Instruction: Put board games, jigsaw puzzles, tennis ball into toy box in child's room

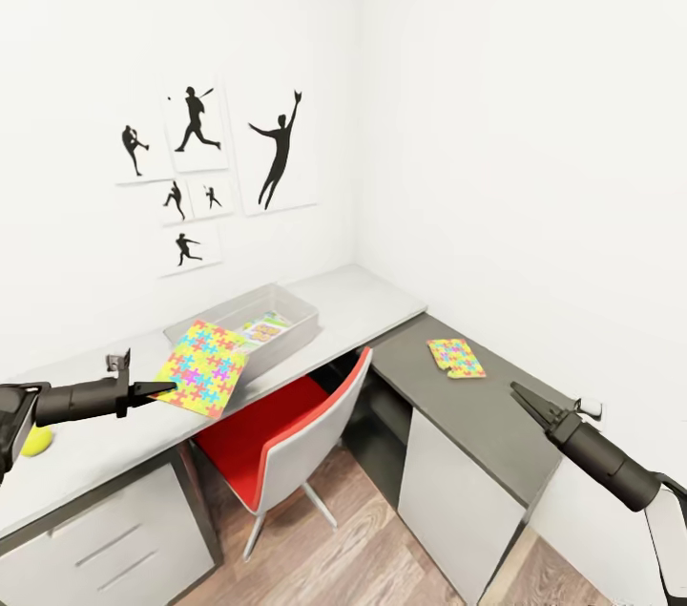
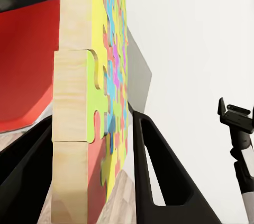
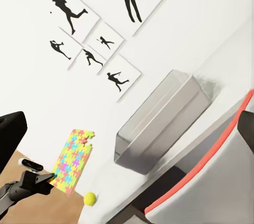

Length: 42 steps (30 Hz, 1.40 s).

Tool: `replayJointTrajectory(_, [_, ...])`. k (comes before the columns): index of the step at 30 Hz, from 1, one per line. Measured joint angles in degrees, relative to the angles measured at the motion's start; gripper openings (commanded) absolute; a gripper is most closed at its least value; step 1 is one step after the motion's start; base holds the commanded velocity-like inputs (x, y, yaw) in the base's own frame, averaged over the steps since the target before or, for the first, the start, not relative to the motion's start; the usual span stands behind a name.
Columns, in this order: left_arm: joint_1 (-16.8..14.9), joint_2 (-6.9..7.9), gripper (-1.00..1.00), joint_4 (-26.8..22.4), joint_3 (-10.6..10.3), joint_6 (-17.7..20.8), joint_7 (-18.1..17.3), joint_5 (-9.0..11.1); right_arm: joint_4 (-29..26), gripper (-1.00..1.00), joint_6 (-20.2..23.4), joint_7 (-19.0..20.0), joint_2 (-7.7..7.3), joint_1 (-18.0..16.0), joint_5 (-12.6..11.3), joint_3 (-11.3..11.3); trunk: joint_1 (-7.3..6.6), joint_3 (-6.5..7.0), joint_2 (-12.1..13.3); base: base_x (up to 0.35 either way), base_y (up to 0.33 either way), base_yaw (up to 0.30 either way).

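**Left pincer grips a puzzle beside the box**

The left gripper point(image 1: 164, 387) is clamped on the jigsaw puzzle point(image 1: 202, 367), lifted just beside the toy box point(image 1: 286, 327). The right gripper point(image 1: 523, 397) hangs open near the second puzzle point(image 1: 455, 357). The tennis ball point(image 1: 36, 440) sits on the table point(image 1: 382, 301).

We see a jigsaw puzzle point(image 1: 202, 367) patterned in yellow, pink, blue and green pieces, with a pale wood edge. A second puzzle point(image 1: 455, 357) repeats the colours on the dark grey desk point(image 1: 477, 410). The tennis ball point(image 1: 36, 440) is yellow-green, the chair point(image 1: 286, 439) red and grey, our left hand point(image 1: 164, 387) black.
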Motion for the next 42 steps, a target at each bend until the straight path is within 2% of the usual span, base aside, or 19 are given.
replayJointTrajectory(7, [0.0, 0.54, -1.00, 0.0, 0.1, -0.1, 0.0, 0.1, 0.0, 1.00, 0.0, 0.2, 0.00, 0.0, 0.0, 0.0, -0.01, 0.03, 0.0, 0.201, 0.000, -0.019])
replayJointTrajectory(10, [0.1, 0.98, -1.00, 0.0, 0.1, -0.1, 0.0, 0.1, 0.0, 1.00, 0.0, 0.1, 0.02, 0.0, 0.1, 0.0, 0.00, 0.03, 0.0, 0.015, 0.000, 0.000])
replayJointTrajectory(18, [0.0, 1.01, -1.00, 0.0, 0.1, -0.2, 0.0, 0.1, 0.0, 1.00, 0.0, 0.3, 0.00, 0.0, 0.1, 0.0, 0.00, 0.08, 0.0, 0.002, 0.026, -0.035])
replayJointTrajectory(28, [0.0, 1.01, -1.00, 0.0, 0.1, -0.2, 0.0, 0.1, 0.0, 1.00, 0.0, 0.3, 0.00, 0.0, 0.0, 0.0, -0.01, 0.58, 0.0, 0.046, 0.242, -0.200])
replayJointTrajectory(42, [0.1, 1.19, -1.00, 0.0, 0.1, -0.2, 0.0, 0.1, 0.0, 1.00, -0.1, 0.2, 0.08, 0.0, 0.1, 0.0, -0.02, 1.23, 0.0, 0.228, 0.250, -0.182])
